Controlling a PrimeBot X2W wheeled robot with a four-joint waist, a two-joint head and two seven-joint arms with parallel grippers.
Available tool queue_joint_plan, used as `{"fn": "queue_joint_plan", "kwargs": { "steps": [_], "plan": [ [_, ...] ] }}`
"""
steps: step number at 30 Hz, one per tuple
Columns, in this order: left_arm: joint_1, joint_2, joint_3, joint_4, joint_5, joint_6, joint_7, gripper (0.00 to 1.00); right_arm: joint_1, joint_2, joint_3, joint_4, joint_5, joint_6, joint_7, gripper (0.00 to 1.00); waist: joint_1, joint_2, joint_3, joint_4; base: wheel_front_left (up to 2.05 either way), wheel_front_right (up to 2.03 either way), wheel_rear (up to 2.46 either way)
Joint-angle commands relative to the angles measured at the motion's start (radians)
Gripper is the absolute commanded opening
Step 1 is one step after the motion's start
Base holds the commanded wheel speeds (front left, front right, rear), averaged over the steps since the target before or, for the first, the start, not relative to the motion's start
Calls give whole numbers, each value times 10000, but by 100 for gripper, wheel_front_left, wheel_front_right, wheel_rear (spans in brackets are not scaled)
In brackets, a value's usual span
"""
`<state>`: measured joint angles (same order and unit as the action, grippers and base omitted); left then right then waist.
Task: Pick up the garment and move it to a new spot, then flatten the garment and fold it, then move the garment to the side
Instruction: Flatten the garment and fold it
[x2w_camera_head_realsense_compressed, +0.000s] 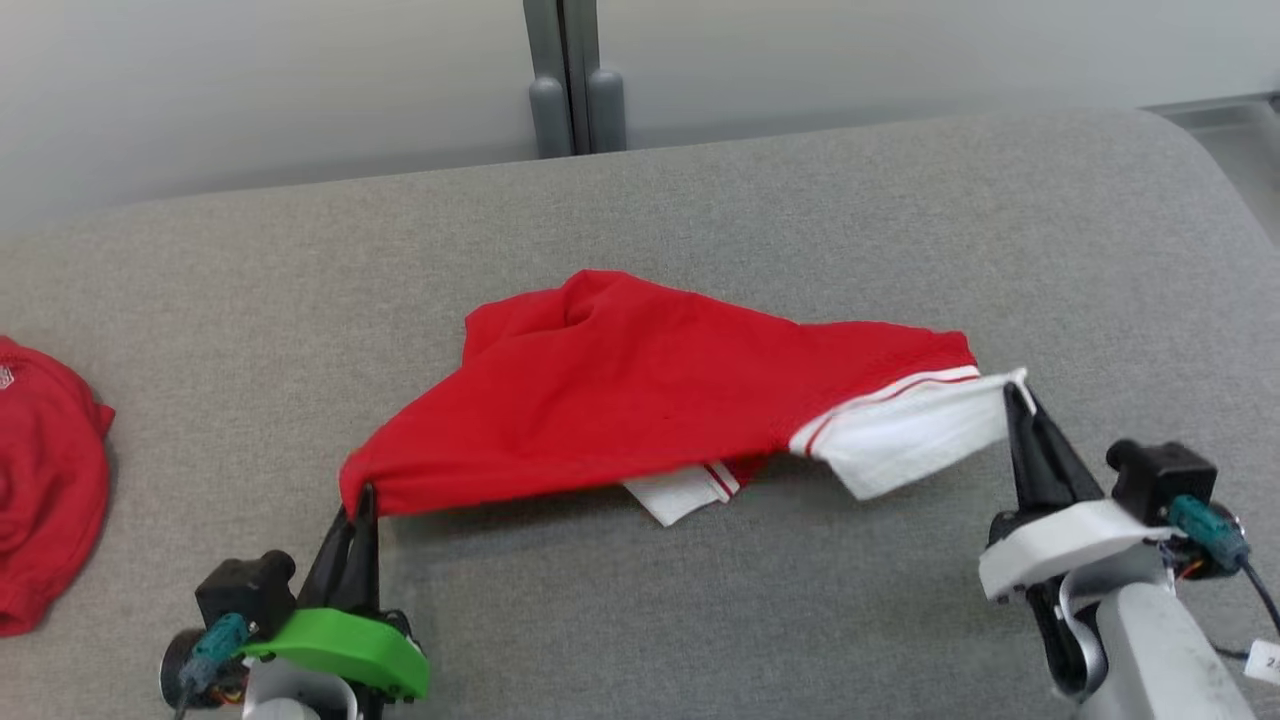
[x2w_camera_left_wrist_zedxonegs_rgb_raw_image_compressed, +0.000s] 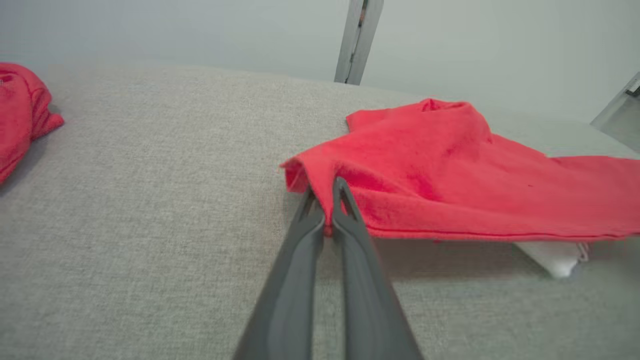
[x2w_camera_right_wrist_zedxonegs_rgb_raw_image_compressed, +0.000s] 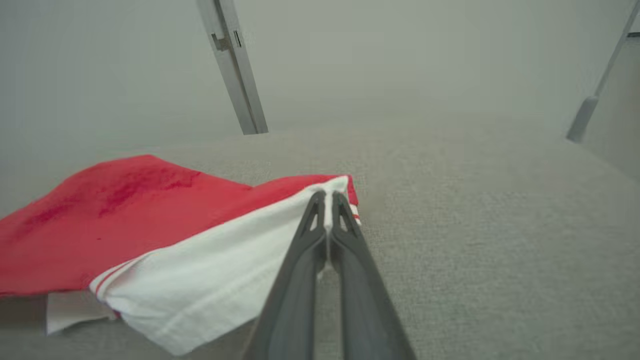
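Slippage was the chief risk. The garment (x2w_camera_head_realsense_compressed: 620, 400), red with white trim, was held near the middle of the desk (x2w_camera_head_realsense_compressed: 700, 620), strung between the two tools. Its near edge was raised and its centre sagged, and a white flap (x2w_camera_head_realsense_compressed: 680, 495) trailed beneath at about 6 o'clock.

The left tool (x2w_camera_head_realsense_compressed: 362, 495) was pinched on a red corner at 8 o'clock of the garment. The right tool (x2w_camera_head_realsense_compressed: 1015, 395) was pinched on the white edge at 3 o'clock. Both bites were taken at the very margin of the cloth, so a corner could well be drawn free by a sharp pull or an uneven lift, and that side dropped.

Were the tools moved too far apart, the cloth could be strained. Were they brought together, it would likely be bunched rather than laid flat. The flap could be dragged and folded under at set-down.

A second red cloth (x2w_camera_head_realsense_compressed: 40, 480) lay at 9 o'clock, well apart. The two could be tangled by a move that way.
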<state>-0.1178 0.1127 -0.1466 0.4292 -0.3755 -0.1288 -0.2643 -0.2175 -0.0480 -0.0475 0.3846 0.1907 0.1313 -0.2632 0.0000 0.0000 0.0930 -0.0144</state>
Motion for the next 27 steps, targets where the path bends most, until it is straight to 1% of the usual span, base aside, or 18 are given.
{"fn": "queue_joint_plan", "kwargs": {
  "steps": [1, 5, 9, 14, 17, 18, 22, 24, 26, 27],
  "plan": [
    [-233, 162, 59, -353, 18, -33, -2, 0, -278, -39, -24, -423, 106, -11, -24, 0, 0, 0, -556, -2, 0, 0, 0],
    [-948, 538, 4, -1390, -71, -33, 0, 0, -1066, -48, -77, -1638, 187, -11, -23, 0, 0, 0, -874, -33, 0, 0, 0],
    [-2263, 1326, -187, -2300, -124, -33, 0, 0, -2379, -80, -39, -2621, -141, -11, -22, 0, 0, 0, -1107, -74, 0, 0, 0],
    [-4179, 2376, -315, -2889, -418, -33, 0, 0, -4269, -665, 193, -3210, -264, -11, -22, 0, 0, 0, -1233, -113, 0, 0, 0],
    [-4972, 2664, -288, -2909, -855, -33, 152, 0, -5195, -1068, 321, -3144, -335, -11, -20, 0, 0, 0, -1228, -85, 0, 0, 0],
    [-5325, 2844, -340, -2886, -943, -33, 302, 0, -5534, -1228, 400, -3052, -395, -11, -19, 0, 0, 0, -1190, -78, 0, 0, 0],
    [-6118, 3268, -644, -2590, -1172, -33, 775, 0, -6651, -1620, 662, -2411, -625, -11, 103, 0, 0, 0, -943, -76, 0, 0, 0],
    [-6428, 3426, -791, -2318, -1311, -33, 1010, 0, -7150, -1713, 854, -2023, -773, -11, 218, 0, 0, 0, -699, -71, 0, 0, 0],
    [-6756, 3485, -766, -2017, -1700, -31, 1241, 0, -7708, -1775, 1081, -1631, -962, -11, 415, 0, 0, 0, -287, -71, 0, 0, 0],
    [-6866, 3609, -833, -1902, -1677, -31, 1322, 0, -7952, -1760, 1135, -1429, -1079, -12, 443, 0, 0, 0, -104, -80, 0, 0, 0]
  ]
}}
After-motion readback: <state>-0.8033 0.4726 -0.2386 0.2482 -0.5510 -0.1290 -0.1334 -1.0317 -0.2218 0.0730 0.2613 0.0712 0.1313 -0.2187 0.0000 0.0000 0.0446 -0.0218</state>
